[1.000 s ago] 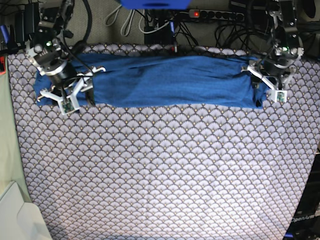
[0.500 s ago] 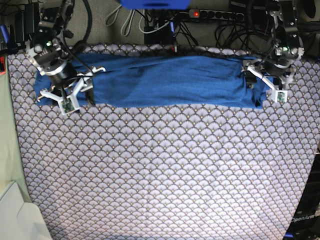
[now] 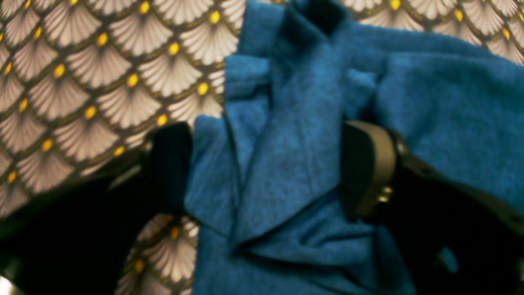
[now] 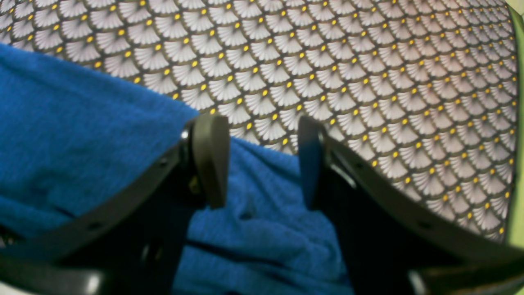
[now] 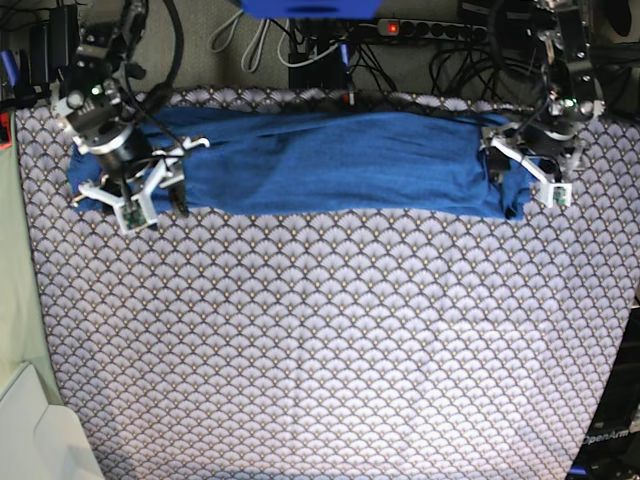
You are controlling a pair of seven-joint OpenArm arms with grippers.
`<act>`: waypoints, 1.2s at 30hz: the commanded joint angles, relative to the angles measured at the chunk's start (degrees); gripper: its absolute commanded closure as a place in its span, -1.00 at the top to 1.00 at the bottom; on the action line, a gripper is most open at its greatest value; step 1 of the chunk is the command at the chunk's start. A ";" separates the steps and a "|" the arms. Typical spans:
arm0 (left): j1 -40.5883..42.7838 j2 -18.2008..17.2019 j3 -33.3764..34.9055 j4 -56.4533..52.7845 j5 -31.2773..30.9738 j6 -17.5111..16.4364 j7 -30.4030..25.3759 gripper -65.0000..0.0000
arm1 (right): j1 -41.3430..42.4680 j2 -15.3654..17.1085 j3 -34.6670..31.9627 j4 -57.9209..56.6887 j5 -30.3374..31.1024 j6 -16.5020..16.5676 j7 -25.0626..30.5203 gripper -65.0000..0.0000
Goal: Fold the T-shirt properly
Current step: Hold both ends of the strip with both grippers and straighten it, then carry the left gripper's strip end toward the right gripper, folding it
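T-shirt [image 5: 340, 163]: medium-blue knit, folded into a long band lying along the far edge of the surface, reaching almost from one far corner to the other; its near edge runs roughly straight, and both ends are bunched.
Cloth [image 5: 330, 340]: grey-white scallop pattern with yellow dots, covering the surface [image 5: 12, 300] under the shirt; from the band to the near edge it lies flat.
Left tool [image 3: 266, 168]: at the end of the band near the far corner on the base view's right; its jaws stand wide apart with folded layers of blue fabric between them, one finger [image 3: 366, 164] against the fabric, the other over the patterned cloth beside the shirt's edge. The fabric lies loose between the jaws, not pinched.
Right tool [image 4: 262, 159]: at the other end of the band, near the far corner on the base view's left; jaws parted, straddling rumpled blue fabric right at the shirt's edge, patterned cloth showing just beyond. Nothing is clamped.
Shirt end at left tool: several overlapping folds, one flap standing up a little.
Shirt end at right tool: soft wrinkles between the fingers.
Behind the far edge: a power strip [image 5: 440, 30] and dark cables [image 5: 330, 55].
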 commanded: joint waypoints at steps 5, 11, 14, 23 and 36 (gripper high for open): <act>0.35 1.50 0.13 -0.75 0.92 -2.90 2.59 -0.37 | 0.52 1.19 -0.11 0.87 0.57 -0.07 1.30 -0.13; 0.35 1.50 0.13 -0.66 0.92 -2.90 2.67 -0.93 | 0.52 1.54 -0.02 0.87 0.57 -0.07 1.30 -0.13; 0.26 1.50 0.13 0.92 0.92 -2.37 2.67 -1.00 | 0.52 1.54 0.15 0.87 0.57 -0.07 1.30 -0.13; -0.35 8.71 0.65 17.53 9.45 -0.62 2.76 -0.97 | 0.52 1.54 0.15 0.87 0.57 -0.07 1.30 -0.13; 1.05 21.19 19.64 21.58 30.37 1.58 2.76 -0.98 | 0.52 2.77 0.24 0.87 0.49 -0.07 1.30 -0.13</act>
